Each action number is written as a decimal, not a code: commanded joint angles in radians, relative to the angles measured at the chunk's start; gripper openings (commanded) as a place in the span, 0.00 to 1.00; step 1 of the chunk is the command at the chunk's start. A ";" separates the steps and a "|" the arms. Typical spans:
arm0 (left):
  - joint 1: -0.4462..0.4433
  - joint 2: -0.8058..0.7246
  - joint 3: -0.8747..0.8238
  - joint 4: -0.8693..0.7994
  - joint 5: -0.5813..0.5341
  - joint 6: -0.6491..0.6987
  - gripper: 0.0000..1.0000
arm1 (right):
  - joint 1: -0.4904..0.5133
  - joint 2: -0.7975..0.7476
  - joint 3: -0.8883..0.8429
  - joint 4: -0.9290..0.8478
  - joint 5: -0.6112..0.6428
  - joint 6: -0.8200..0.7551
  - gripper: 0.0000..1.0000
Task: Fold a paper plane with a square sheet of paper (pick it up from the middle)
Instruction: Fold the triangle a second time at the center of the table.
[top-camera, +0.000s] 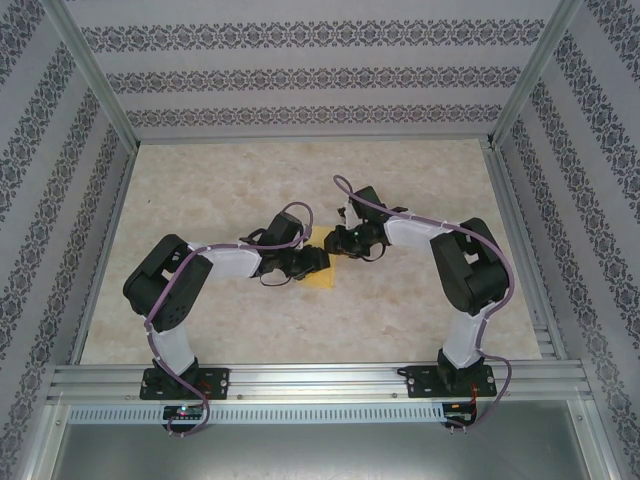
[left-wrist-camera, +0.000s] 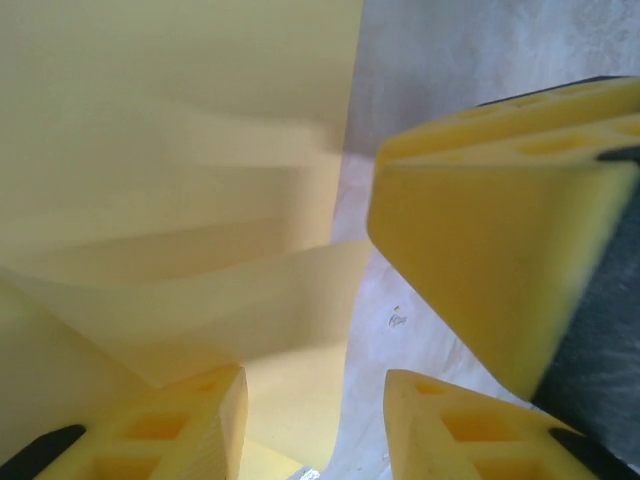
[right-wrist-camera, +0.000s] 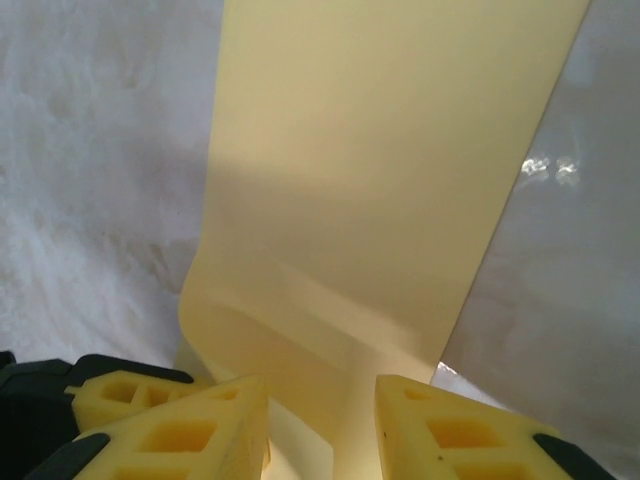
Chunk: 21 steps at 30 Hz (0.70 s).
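Mottled tabletop (top-camera: 220, 190); left arm (top-camera: 225, 262) and right arm (top-camera: 415, 232) seemingly hide yellow paper (top-camera: 322, 282).

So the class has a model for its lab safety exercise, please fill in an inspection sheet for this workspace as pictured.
Surface: beige mottled table.
Job's things: yellow paper, creased, mid-table where the two arms meet.
Clutter: nothing seen.
End effectors: left end effector and right end effector close together, each with jaws apart and paper in the gap.
Cables: purple cable running along each arm.
Surroundings: patterned walls, metal frame at the near edge.
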 joint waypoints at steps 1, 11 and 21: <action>-0.011 0.004 -0.013 0.006 -0.019 0.014 0.40 | -0.003 -0.024 -0.028 0.013 -0.041 -0.041 0.34; -0.012 0.007 -0.013 0.000 -0.022 0.016 0.36 | 0.006 0.005 -0.018 0.012 -0.067 -0.064 0.28; -0.012 0.013 -0.003 -0.013 -0.025 0.016 0.31 | 0.008 -0.014 -0.050 0.017 -0.095 -0.073 0.23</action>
